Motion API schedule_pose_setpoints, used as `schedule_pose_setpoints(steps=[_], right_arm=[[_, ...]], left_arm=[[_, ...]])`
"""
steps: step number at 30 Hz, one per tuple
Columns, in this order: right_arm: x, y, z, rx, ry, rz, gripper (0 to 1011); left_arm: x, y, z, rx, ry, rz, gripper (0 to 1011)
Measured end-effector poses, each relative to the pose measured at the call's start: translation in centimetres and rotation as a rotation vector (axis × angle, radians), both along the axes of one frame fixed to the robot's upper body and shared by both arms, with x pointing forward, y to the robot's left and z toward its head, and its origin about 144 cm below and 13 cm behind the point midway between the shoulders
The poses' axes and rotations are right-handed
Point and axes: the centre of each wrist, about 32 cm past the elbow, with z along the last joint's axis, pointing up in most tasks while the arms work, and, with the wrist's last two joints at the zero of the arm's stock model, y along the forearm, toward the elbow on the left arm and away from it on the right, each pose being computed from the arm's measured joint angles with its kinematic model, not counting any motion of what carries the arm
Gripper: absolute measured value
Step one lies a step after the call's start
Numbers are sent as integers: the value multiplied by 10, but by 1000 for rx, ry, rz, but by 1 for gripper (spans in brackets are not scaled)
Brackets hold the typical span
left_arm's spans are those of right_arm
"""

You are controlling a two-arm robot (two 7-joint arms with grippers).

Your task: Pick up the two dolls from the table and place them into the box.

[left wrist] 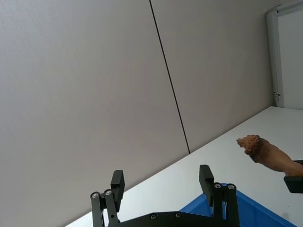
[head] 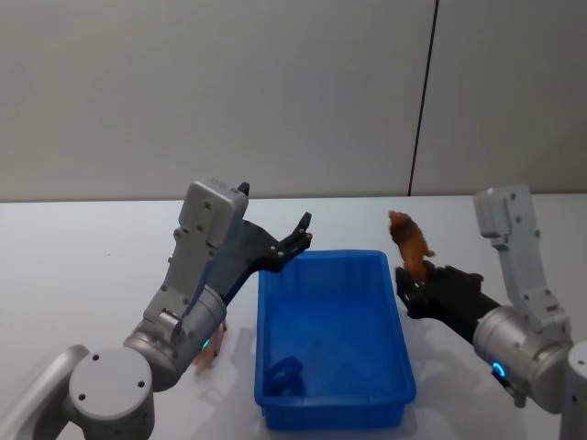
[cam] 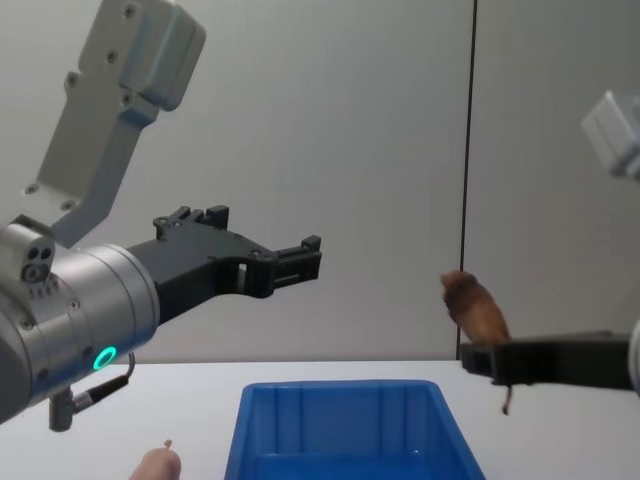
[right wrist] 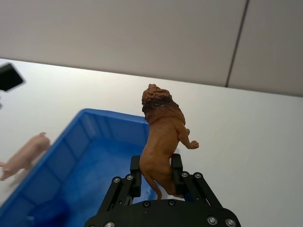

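the white desk spreads across the whole scene and ends at a grey panelled wall. in the middle of the desk stands the blue box, open side up, its long side running away from us.

the left arm rises over the desk on the box's left. the left gripper hangs in the air above the box's far left corner, well clear of the rim. its fingers are spread wide and we see nothing between them.

the right gripper is up off the desk at the box's right side, near the far right corner. its fingers pinch the reddish-brown doll, a lion, at its hind end, one finger on each flank. the lion is held upright with its maned head at the top, and in the chest view its tail dangles below the fingers. it sits higher than the rim. we cannot tell whether it hangs over the inside of the box or just outside the right wall.

the peach-pink doll, a pig, lies on the desk just beside the box's left wall, outside the box. in the head view it is partly tucked under the left arm, and it is apart from both grippers.
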Motion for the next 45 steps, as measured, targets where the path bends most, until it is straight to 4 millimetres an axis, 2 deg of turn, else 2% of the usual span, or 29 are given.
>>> schedule_pose_setpoints(steps=[9,17,23,24,26,27,29,30,38,45], right_arm=[[4,8,10,10,8,116,359],[12,20,12,7,86,228,361],[19,29,11,0,151,293,517],[20,31,11,-2,170,311,577],[22,34,10,-4,185,326,621],[24,36,10,-5,197,339,683],[25,38,9,-7,210,350,718],[26,39,9,-8,221,360,771],[28,40,10,-10,224,369,981],[27,31,15,-3,168,332,1001]], left_arm=[[0,0,0,0,0,0,1001],[0,0,0,0,0,0,1001],[0,0,0,0,0,0,1001],[0,0,0,0,0,0,1001],[0,0,0,0,0,0,1001],[0,0,0,0,0,0,1001],[0,0,0,0,0,0,1001],[0,0,0,0,0,0,1001],[0,0,0,0,0,0,1001],[0,0,0,0,0,0,1001]])
